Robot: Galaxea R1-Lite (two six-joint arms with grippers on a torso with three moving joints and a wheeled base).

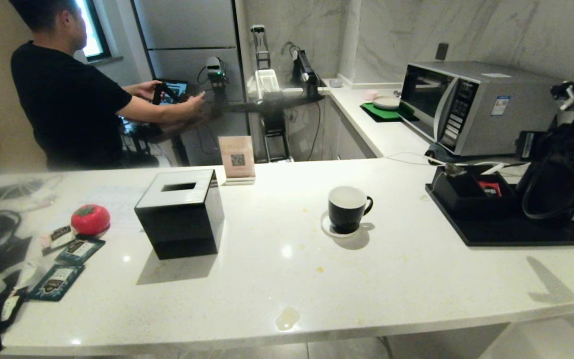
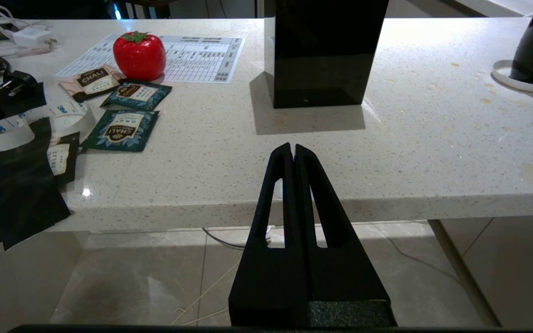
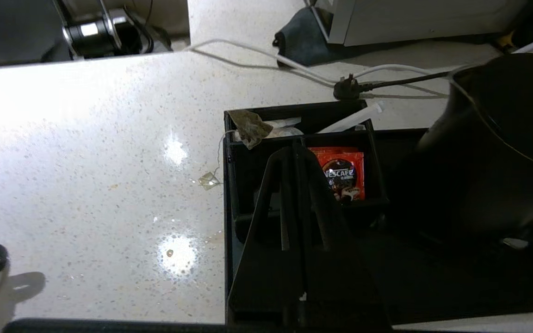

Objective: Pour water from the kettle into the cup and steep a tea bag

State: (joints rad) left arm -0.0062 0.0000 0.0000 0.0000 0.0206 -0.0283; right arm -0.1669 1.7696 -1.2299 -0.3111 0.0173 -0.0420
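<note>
- The right gripper point(image 3: 296, 150) hangs over the black tray point(image 3: 433, 286), its fingers pressed together and holding nothing.
- Directly beneath its tips sits the tray's compartment box, with a red coffee sachet point(image 3: 343, 173) just beside the fingertips.
- A used tea bag point(image 3: 249, 127) is draped over the far corner of that box, just beyond the tips; its string trails onto the counter point(image 3: 86, 138).
- The kettle point(image 3: 493, 152) stands on the same tray, close beside the gripper.
- The cup point(image 1: 347, 208) rests on a white coaster point(image 1: 328, 227), well apart from the right gripper, on its other side from the kettle.
- The left gripper point(image 2: 293, 150) is closed and empty, held up out past the counter's front edge, with a black tissue box point(image 2: 324, 51) straight ahead of it.
</note>
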